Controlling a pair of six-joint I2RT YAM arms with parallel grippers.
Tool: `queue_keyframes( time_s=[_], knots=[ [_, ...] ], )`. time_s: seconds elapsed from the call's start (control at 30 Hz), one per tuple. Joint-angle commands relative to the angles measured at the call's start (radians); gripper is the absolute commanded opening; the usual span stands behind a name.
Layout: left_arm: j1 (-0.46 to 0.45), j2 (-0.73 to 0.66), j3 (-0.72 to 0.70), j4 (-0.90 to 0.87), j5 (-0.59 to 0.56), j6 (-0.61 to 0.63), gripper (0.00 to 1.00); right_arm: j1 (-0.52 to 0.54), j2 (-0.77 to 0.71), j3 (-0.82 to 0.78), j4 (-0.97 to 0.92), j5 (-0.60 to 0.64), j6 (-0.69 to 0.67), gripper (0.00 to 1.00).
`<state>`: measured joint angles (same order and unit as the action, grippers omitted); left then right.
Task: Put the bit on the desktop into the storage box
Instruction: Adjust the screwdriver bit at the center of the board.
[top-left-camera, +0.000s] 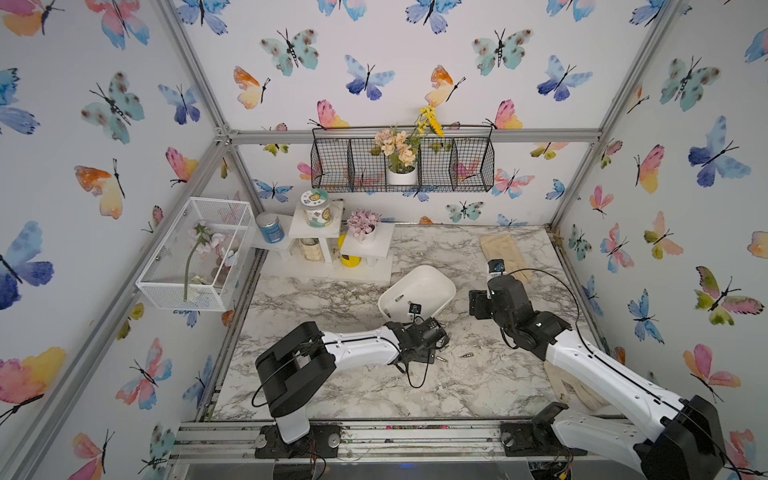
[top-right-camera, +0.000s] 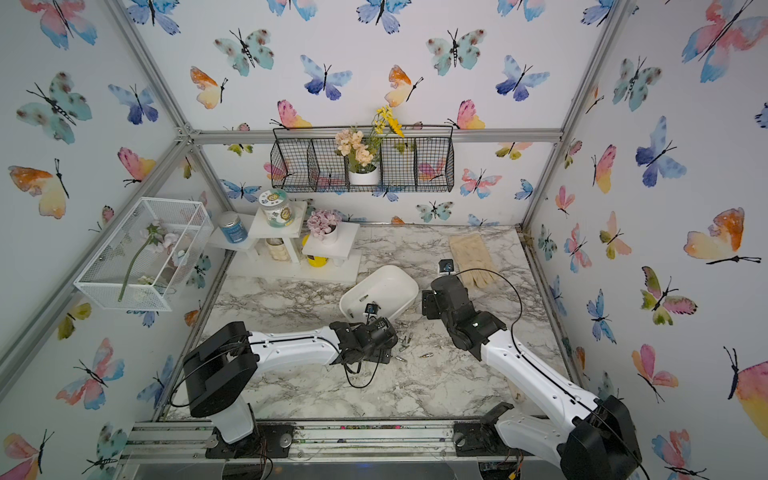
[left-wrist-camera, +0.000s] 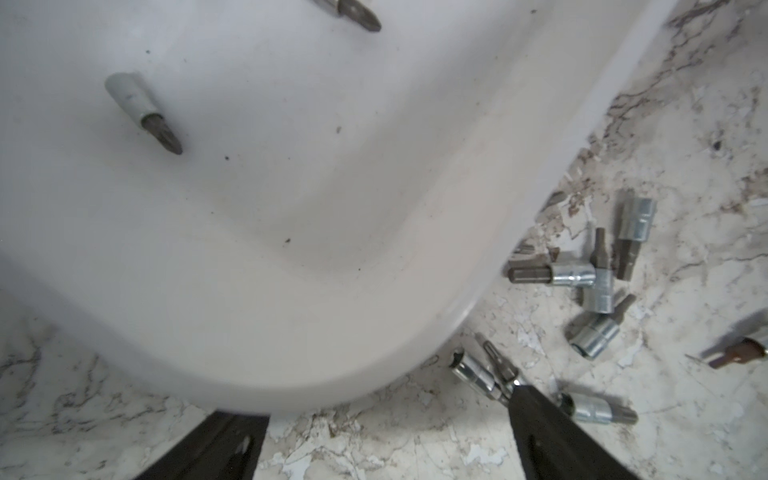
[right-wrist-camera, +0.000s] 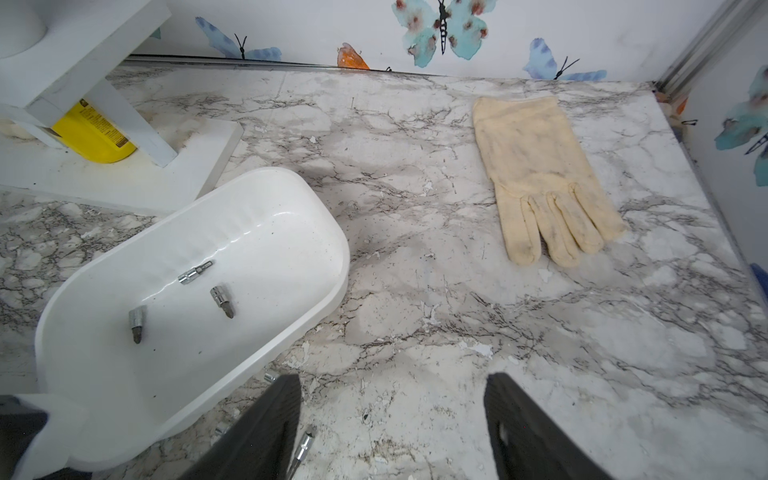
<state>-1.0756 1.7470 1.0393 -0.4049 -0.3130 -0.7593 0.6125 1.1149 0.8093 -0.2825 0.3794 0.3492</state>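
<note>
The white storage box sits mid-desktop with three bits inside, among them one. Several loose bits lie on the marble by the box's near corner, and one more lies apart. My left gripper hovers open over that corner with nothing between its fingers; one fingertip is next to a bit. My right gripper hangs open and empty just right of the box, with a bit beside one finger.
A cream glove lies at the back right, and another is partly under the right arm. A white stand with jars fills the back left. A mesh cage and a black wire basket hang on the walls.
</note>
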Motion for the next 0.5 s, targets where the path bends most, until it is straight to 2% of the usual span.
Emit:
queue_keyframes(
  time_s=[0.0, 0.47],
  knots=[
    [-0.003, 0.028, 0.022, -0.044, -0.034, 0.021, 0.95, 0.004, -0.017, -0.013, 0.014, 0.044, 0.014, 0.75],
    [-0.003, 0.058, 0.028, -0.043, -0.033, 0.021, 0.94, 0.004, -0.010, -0.018, 0.006, 0.035, 0.014, 0.75]
  ],
)
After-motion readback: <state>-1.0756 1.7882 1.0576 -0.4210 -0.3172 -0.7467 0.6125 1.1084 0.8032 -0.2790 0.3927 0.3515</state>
